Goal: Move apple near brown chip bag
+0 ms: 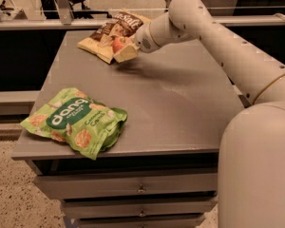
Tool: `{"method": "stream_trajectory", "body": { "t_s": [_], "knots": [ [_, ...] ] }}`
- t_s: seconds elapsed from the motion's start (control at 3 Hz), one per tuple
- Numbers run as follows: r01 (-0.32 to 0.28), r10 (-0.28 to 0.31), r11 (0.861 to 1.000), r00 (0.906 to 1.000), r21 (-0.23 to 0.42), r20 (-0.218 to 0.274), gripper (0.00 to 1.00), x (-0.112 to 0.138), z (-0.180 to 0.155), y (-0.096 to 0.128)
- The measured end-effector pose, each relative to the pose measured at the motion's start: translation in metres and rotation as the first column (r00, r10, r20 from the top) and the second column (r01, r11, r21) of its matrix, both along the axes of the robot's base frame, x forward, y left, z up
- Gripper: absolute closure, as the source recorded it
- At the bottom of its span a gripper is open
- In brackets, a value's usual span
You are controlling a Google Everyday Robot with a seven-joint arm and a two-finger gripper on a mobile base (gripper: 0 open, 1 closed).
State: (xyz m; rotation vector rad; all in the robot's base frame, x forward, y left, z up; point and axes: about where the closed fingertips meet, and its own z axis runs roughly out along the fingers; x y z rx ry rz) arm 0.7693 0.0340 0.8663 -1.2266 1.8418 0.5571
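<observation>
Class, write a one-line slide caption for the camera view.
The gripper is opening its jaws at the apple beside the brown chip bag at the far edge of the table.

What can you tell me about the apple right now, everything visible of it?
The apple is small, round and red-orange with a paler patch. Its skin looks smooth. Only part of it shows, because the gripper is opening in front of it toward the far edge of the gray table. It sits against the near edge of the brown chip bag. Whether it touches the bag, or rests on the tabletop, cannot be told.
</observation>
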Motion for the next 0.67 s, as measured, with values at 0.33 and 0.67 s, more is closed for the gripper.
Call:
{"method": "stream_trajectory", "body": {
  "t_s": [0.33,0.67],
  "knots": [
    [0.006,-0.006,1.0,1.0,-0.022,0.004,0.62,0.0067,-0.0066,0.0012],
    [0.012,-0.012,0.999,0.9999,-0.035,0.007,0.39,0.0111,-0.0126,-0.0006]
  ]
}}
